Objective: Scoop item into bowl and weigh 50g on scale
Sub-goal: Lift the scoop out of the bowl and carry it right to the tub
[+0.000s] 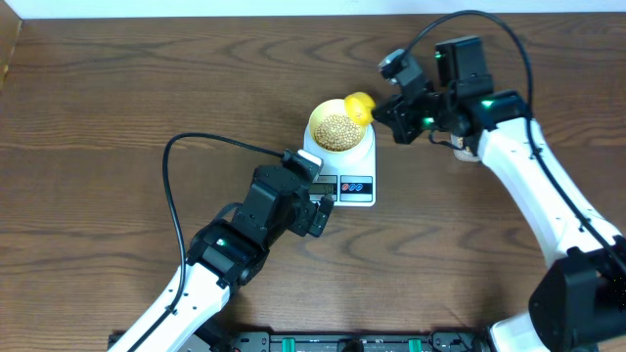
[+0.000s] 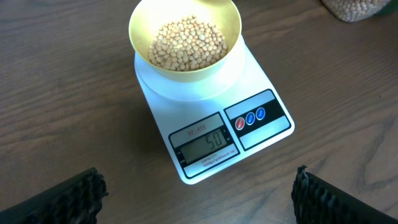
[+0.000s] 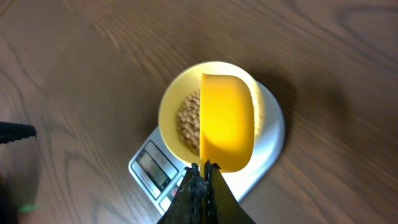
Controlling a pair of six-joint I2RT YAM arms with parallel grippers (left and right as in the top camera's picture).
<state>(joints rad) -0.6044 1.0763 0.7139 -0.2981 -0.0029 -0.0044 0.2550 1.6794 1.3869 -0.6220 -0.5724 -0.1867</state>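
**Checking the reading with the spoon poised over the bowl**

Nearest the robot, the left gripper (image 1: 321,207) hangs just short of the scale's front edge, its fingers spread wide and holding nothing. The white kitchen scale (image 2: 205,93) sits mid-desk, and its display (image 2: 207,144) reads 50. On the platform stands the pale-yellow bowl (image 2: 138,28) with a shallow heap of soybeans (image 2: 186,42). Beyond that, the right gripper (image 3: 203,169) is clamped tight on the handle of a yellow measuring spoon (image 3: 227,121), held above the bowl's far side.

The scooping looks finished and the weigh-check is the step in hand. The next move calls for drawing the spoon away level, so that nothing more drops in.

Only the left wrist view makes the digits legible; overhead they are too small. Only the right wrist and overhead views show the spoon, though whether it carries any beans I cannot tell.
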